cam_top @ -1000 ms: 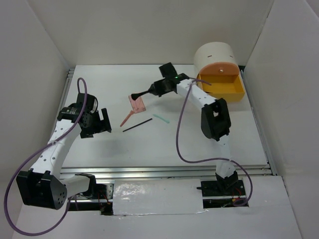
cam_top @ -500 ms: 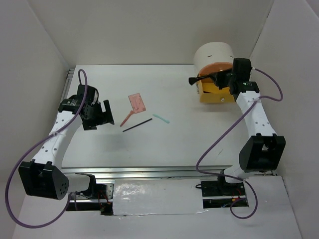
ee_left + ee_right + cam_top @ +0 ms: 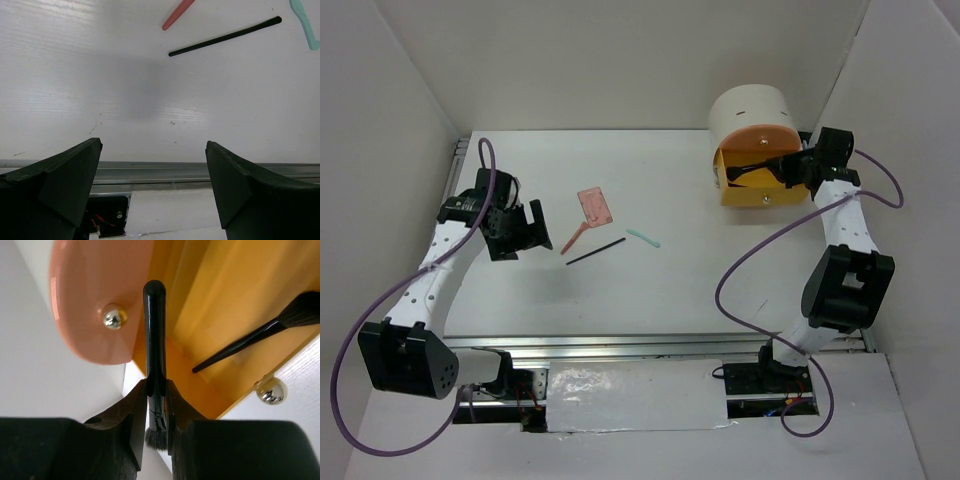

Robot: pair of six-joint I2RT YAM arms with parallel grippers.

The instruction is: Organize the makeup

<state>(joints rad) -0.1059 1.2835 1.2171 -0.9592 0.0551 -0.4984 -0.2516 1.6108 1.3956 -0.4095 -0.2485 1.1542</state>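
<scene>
Swinging across from mid-tabletop, the right jaws are pinching a black brush over the yellow drawer; lowering it inside before releasing looks wise. Left jaws are hanging spread.

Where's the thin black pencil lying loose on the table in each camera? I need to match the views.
Top external: black pencil left of centre, lying diagonally on the table.
Left wrist: upper right, running diagonally.
Right wrist: not in it; the black brush held there is a different item.
Shared landmark: mint-green stick, just off the pencil's right end in the top and left wrist views.
</scene>
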